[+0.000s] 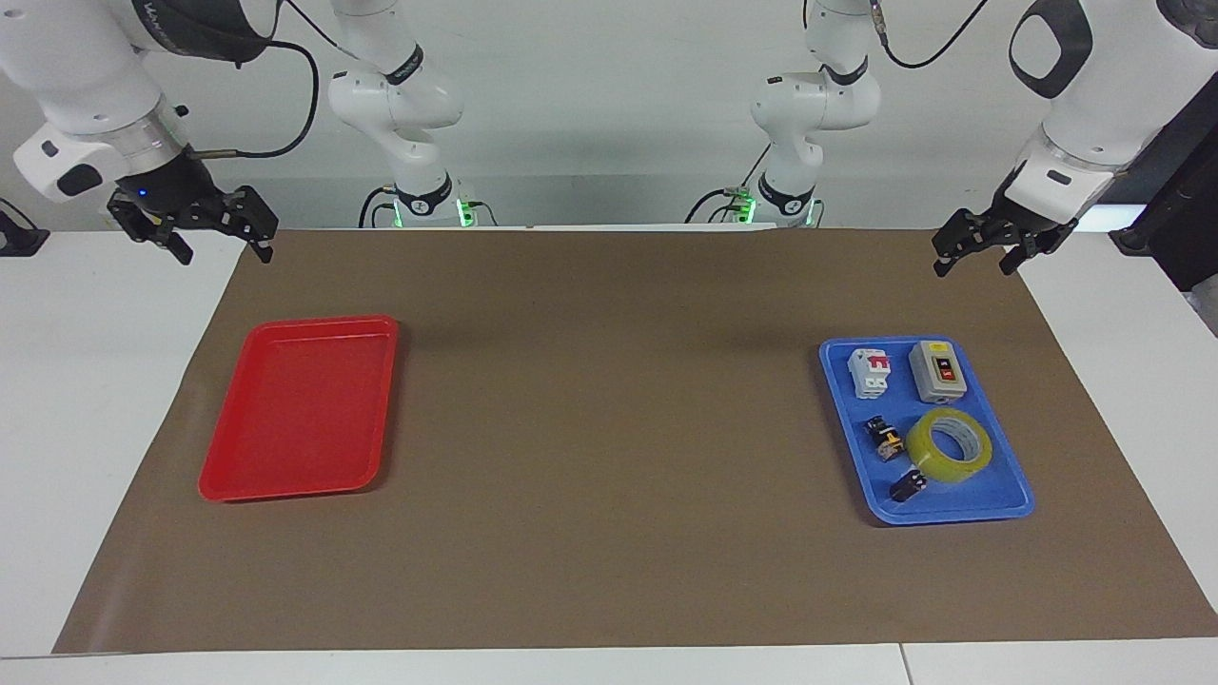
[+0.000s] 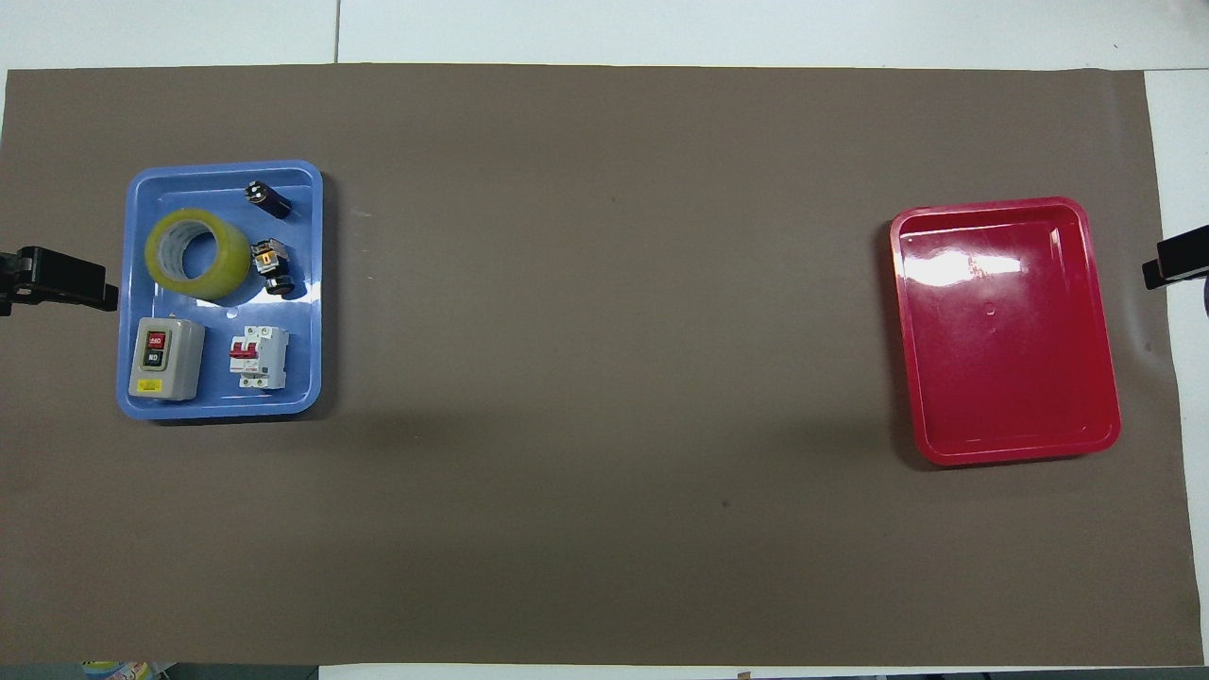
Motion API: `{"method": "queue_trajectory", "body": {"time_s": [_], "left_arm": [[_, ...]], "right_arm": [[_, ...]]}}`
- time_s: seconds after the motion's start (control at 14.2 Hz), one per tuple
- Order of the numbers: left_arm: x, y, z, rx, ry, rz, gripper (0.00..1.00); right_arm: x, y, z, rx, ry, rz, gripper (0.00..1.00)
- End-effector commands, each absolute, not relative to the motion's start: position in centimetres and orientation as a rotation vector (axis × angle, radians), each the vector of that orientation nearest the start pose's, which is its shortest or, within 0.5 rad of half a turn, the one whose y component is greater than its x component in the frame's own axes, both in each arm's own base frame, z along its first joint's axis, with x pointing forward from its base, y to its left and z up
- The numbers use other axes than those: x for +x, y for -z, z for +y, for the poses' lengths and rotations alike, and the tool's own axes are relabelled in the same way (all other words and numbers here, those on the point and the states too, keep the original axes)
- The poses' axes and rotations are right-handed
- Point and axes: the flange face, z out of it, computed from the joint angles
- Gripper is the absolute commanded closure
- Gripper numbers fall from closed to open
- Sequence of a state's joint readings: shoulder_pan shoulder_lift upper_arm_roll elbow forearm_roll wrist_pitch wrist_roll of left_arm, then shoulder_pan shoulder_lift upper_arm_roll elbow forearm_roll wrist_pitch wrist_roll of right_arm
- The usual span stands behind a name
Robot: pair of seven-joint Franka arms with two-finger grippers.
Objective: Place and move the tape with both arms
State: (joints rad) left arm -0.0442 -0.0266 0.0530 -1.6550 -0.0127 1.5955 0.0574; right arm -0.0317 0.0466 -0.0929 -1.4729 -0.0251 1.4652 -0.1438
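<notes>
- The left gripper hangs with fingers apart and empty over the mat edge at its own end; the right gripper waits the same way at the other end
- The tape lies flat in the blue tray, with small black-yellow parts just beside it
- Risk, I think: fingers coming down on the tape may push these parts, or drag the tray
- Labels (on the grey switch box) are not readable

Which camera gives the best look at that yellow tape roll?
The overhead view: the tape lies flat in the blue tray, its whole ring and core open to sight. The facing view shows it smaller and slanted.
</notes>
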Motion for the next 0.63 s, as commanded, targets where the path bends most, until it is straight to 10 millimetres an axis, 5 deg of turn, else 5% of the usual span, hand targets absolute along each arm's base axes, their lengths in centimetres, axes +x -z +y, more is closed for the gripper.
{"method": "queue_trajectory", "body": {"time_s": [0.0, 0.28, 0.56], "left_arm": [[53.9, -60.5, 0.4, -3.145, -0.024, 0.099, 0.00], [54.6, -60.4, 0.5, -3.144, 0.007, 0.094, 0.00], [57.3, -58.9, 2.1, -3.149, -0.004, 0.064, 0.00]], "right_arm": [[55.2, -63.8, -7.0, -3.155, -0.071, -0.025, 0.00], [55.2, -63.8, -7.1, -3.155, -0.071, -0.022, 0.00], [55.2, -63.8, -7.0, -3.155, -0.071, -0.025, 0.00]]}}
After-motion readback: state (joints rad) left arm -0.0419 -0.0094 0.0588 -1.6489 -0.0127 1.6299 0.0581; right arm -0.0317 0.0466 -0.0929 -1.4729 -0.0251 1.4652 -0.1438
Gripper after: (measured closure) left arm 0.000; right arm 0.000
